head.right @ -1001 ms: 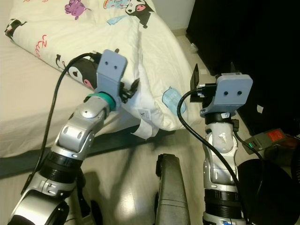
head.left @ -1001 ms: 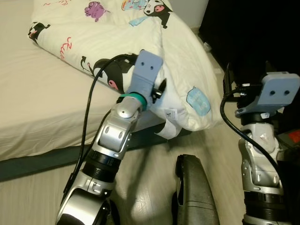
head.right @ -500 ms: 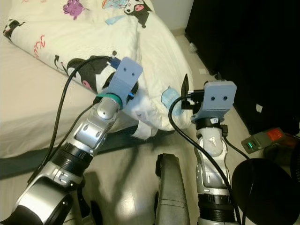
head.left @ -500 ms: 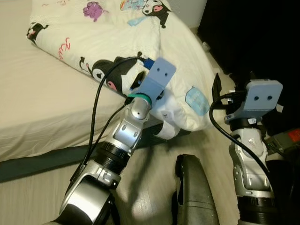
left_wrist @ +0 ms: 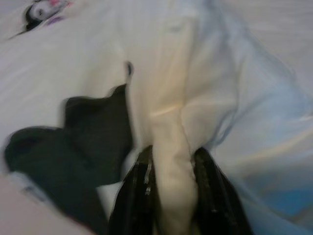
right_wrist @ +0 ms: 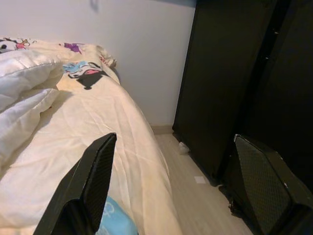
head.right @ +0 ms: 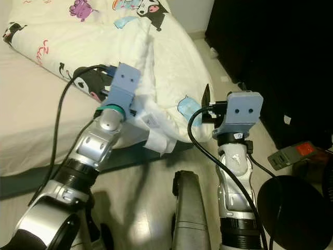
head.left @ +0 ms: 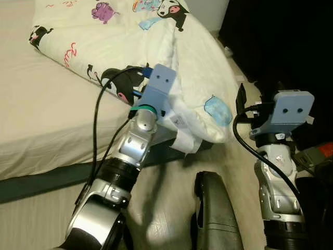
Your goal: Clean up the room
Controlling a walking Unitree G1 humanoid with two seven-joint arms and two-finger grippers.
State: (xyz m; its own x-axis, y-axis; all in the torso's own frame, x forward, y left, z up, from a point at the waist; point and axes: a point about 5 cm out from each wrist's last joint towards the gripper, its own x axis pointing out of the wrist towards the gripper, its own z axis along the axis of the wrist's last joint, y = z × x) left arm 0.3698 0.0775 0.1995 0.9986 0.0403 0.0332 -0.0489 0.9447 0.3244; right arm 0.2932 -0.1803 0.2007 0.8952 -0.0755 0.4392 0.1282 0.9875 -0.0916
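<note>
Pinching a fold of the duvet [head.left: 192, 67] in my left gripper [left_wrist: 171, 196] to drag it up; right gripper [right_wrist: 181, 186] fingers spread wide, empty, waiting alongside

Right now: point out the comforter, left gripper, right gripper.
comforter [head.left: 195, 62], left eye view, cream top surface.
left gripper [left_wrist: 172, 188], left wrist view, clamped fold between fingers.
right gripper [right_wrist: 176, 188], right wrist view, open gap.

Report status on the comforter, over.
Left gripper shut on a fold of the comforter at the bed's edge. Right gripper open, raised beside it. Comforter corner overhangs the floor.
</note>
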